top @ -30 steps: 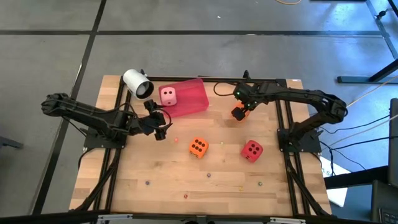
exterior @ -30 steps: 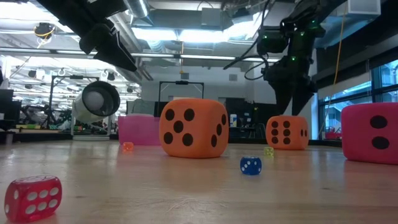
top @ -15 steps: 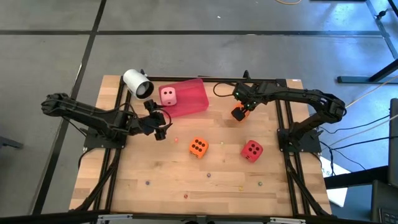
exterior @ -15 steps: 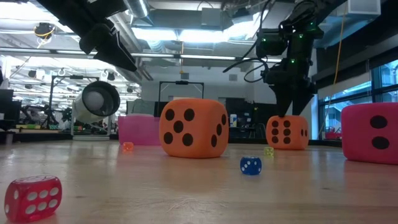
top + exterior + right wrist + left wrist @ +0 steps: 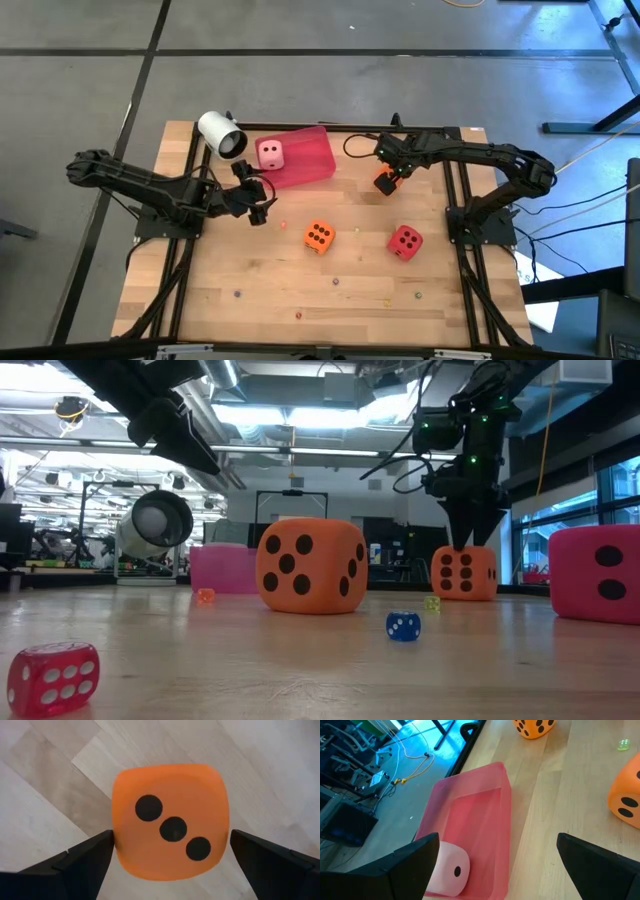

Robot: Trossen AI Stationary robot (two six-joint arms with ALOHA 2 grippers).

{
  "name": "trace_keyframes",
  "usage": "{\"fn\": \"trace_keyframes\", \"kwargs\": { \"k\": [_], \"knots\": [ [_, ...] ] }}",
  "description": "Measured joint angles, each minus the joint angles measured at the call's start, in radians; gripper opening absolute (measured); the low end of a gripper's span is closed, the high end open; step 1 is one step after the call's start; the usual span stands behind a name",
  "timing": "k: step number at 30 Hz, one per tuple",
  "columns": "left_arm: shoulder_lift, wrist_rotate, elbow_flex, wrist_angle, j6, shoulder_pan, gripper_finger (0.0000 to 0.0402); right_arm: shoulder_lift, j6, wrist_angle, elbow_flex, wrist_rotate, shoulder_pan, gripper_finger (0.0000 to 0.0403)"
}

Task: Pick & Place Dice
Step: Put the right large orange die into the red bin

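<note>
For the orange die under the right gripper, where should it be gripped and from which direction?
Grip the orange die across two opposite side faces, coming straight down from above. It sits flat on the table with its three-pip face up, and the open right gripper hovers just above it. It stands clear of the other dice.

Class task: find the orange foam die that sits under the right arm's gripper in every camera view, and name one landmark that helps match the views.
High view: orange foam die, back right, under the right gripper.
Low view: right of centre.
Left wrist view: upper edge.
Right wrist view: centre.
Landmark: flat red tray.
</note>
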Motion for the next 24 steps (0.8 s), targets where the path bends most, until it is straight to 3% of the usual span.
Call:
{"fn": "trace_keyframes", "kwargs": {
  "k": [24],
  "knots": [
    [0.0, 0.0, 0.0, 0.0, 0.0, 0.0, 0.04, 0.0, -0.003, 0.025, 0.0, 0.028, 0.0, 0.04]
  ]
}}
